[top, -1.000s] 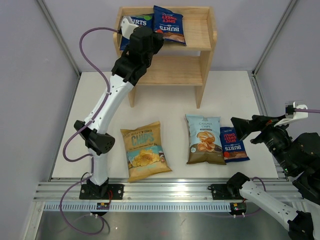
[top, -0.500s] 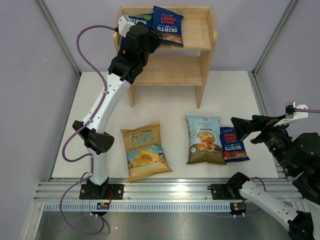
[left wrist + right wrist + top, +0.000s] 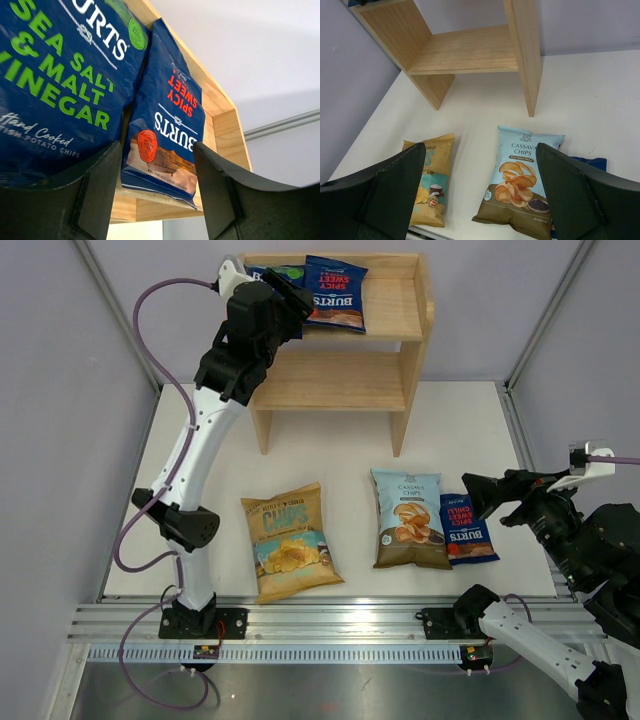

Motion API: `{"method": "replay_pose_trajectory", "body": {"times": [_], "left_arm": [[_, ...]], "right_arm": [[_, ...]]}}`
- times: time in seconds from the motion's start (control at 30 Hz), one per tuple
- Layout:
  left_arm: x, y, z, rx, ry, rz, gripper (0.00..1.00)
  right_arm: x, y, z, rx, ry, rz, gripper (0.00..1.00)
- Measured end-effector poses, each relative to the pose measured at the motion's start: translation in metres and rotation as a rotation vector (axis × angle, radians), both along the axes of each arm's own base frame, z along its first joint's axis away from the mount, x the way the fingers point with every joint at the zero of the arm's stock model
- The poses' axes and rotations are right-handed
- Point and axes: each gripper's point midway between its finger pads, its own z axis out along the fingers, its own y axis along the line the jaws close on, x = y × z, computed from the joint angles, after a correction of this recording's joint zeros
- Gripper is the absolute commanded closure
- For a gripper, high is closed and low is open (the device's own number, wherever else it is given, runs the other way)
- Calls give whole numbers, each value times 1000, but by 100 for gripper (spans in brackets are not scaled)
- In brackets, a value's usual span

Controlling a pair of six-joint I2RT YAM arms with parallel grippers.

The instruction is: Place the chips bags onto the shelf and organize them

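On the shelf's top tier, at its left end, lies a sea-salt Burts bag, with a spicy-sweet Burts bag touching it toward the middle. The left end effector sits at that tier's front edge, its fingers apart with nothing between them. In front of the shelf on the tabletop lie the tan-yellow bag, the light-blue cassava bag and a third Burts bag. The right end effector hovers wide and empty in front of the shelf's right side.

The risk, as I judge it, is a snag. The sea-salt bag hangs right over one left finger, so a careless pull-back could drag it off the front edge, and the spicy-sweet bag already overhangs that edge.

Only the left wrist view shows that overhang and the sea-salt label. Only the top view shows all five bags together. The right wrist view and the top view look into the lower tier.
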Motion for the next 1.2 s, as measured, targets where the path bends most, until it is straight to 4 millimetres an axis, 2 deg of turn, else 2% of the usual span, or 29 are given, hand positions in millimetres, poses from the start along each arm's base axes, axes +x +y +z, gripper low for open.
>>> {"method": "replay_pose_trajectory", "body": {"times": [0.07, 0.1, 0.3, 0.43, 0.6, 0.67, 0.73, 0.83, 0.93, 0.97, 1.0, 1.1, 1.2], "left_arm": [[-3, 4, 5, 13, -11, -4, 33], [-5, 6, 8, 20, -18, -5, 1], [-21, 17, 26, 53, -52, -10, 1], [-43, 31, 45, 82, -86, -11, 1], [-91, 51, 72, 146, -152, -37, 1], [-117, 53, 73, 187, -172, -70, 1], [-141, 45, 69, 223, -190, -130, 1], [-175, 15, 45, 289, -204, -280, 1], [-197, -27, 0, 342, -191, -445, 1], [-201, -43, -25, 363, -168, -501, 1], [-206, -56, -40, 377, -152, -543, 1], [-223, -111, -111, 438, -65, -706, 1], [-244, -167, -158, 474, -14, -841, 1]], "right_arm": [[2, 0, -2, -7, 7, -8, 0], [3, 1, -3, -10, 12, -9, 1], [27, 8, -21, -86, 98, -59, 0], [48, 17, -42, -158, 179, -92, 1], [66, 26, -66, -223, 266, -122, 1], [73, 29, -76, -240, 298, -137, 1], [79, 26, -87, -248, 332, -162, 1], [90, 6, -113, -239, 416, -239, 1], [90, -17, -140, -220, 490, -326, 1], [87, -20, -146, -214, 502, -338, 1], [83, -21, -150, -208, 507, -344, 1], [65, -37, -144, -160, 458, -410, 1], [42, -57, -116, -71, 341, -486, 0]]}}
